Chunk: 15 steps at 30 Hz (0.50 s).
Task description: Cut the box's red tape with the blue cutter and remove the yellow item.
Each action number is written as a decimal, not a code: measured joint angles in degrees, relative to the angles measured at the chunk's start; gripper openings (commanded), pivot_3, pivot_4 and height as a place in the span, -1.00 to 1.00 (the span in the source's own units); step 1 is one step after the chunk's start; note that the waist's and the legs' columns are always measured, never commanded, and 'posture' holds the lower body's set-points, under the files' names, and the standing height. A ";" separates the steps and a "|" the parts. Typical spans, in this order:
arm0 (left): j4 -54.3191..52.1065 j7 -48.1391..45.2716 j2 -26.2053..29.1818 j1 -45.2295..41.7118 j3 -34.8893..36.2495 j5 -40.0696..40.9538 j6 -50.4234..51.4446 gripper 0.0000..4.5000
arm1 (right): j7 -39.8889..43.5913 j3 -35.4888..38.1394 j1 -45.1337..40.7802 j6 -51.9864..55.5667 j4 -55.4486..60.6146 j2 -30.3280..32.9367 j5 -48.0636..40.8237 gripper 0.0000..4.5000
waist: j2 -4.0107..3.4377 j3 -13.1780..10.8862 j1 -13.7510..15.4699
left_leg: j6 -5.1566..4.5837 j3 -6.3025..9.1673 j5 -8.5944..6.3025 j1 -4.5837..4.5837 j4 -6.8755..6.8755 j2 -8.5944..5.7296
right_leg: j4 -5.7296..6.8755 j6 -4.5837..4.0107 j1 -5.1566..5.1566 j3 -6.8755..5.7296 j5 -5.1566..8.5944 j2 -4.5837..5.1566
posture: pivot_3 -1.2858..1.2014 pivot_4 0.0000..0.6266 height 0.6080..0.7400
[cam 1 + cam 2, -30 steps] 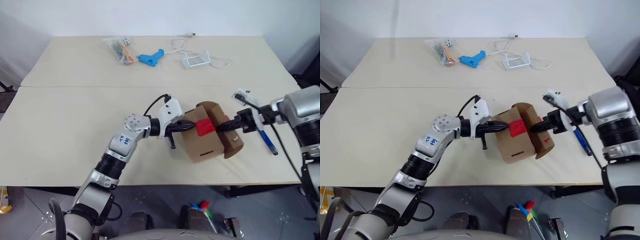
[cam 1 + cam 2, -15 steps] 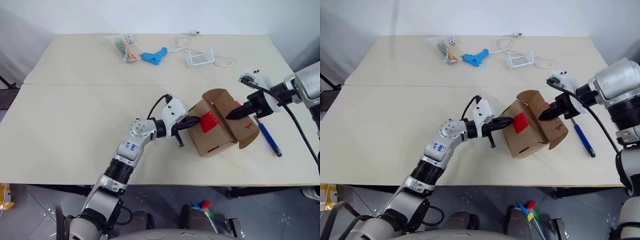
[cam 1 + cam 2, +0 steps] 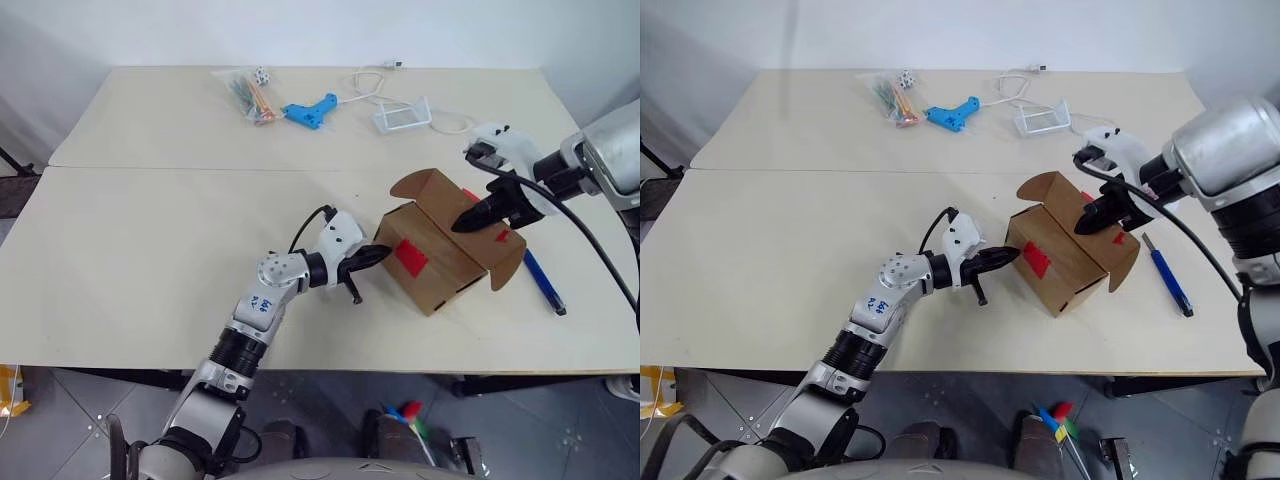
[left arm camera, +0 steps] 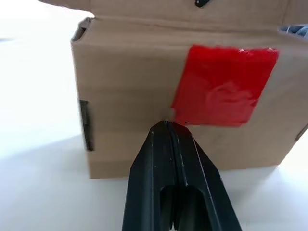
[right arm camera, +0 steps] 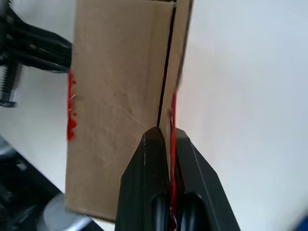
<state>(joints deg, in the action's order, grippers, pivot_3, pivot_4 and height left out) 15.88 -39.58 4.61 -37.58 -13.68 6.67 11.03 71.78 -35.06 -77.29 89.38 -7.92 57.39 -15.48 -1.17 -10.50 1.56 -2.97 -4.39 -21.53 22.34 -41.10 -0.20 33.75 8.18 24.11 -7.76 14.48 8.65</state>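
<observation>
The brown box (image 3: 440, 262) lies tipped on the table right of centre, its top flaps spread open. A patch of red tape (image 4: 224, 84) sits on the face turned toward my left gripper (image 3: 376, 256). That gripper is shut, with its tip pressed against this face just below the tape. My right gripper (image 3: 466, 222) is above the box, shut on the edge of a raised flap (image 5: 166, 72) that carries a strip of red tape. The blue cutter (image 3: 543, 283) lies on the table to the right of the box. The yellow item is on the floor near the table's front-left corner.
At the far side of the table lie a light-blue gun-shaped tool (image 3: 308, 110), a clear bag of coloured sticks (image 3: 250, 96) and a clear stand with a white cable (image 3: 402, 117). The table's front edge (image 3: 320, 366) runs close below the box.
My right gripper has risen with the flap, pulling the box's top open wider, and the box has swung round. My left gripper sank a little and stays against the taped face.
</observation>
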 measured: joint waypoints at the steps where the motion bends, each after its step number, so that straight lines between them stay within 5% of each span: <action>1: 0.00 0.00 0.15 0.04 0.04 0.00 0.05 -1.00 | -1.07 0.37 0.22 0.88 1.02 0.03 -0.42 -0.98 | 0.00 0.00 -0.02 | 0.00 -0.01 0.00 0.00 -0.01 0.00 | 0.01 0.00 0.00 0.01 0.00 0.00 | 0.03 -0.52 1.00; 15: -2.87 -4.81 3.40 0.94 -0.79 0.51 1.73 -1.00 | -15.33 1.68 2.23 2.93 10.83 2.92 -8.61 -0.98 | 0.00 0.00 -0.18 | 0.00 -0.05 0.00 -0.01 -0.02 0.01 | 0.02 0.00 0.00 0.02 0.00 -0.02 | 0.03 -0.52 1.00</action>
<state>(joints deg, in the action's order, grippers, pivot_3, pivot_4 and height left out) 13.02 -44.39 8.01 -36.64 -14.47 7.17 12.76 56.45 -33.38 -75.07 92.31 2.91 60.31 -24.09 -1.17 -10.50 1.38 -2.97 -4.44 -21.53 22.33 -41.12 -0.19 33.76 8.17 24.11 -7.74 14.48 8.62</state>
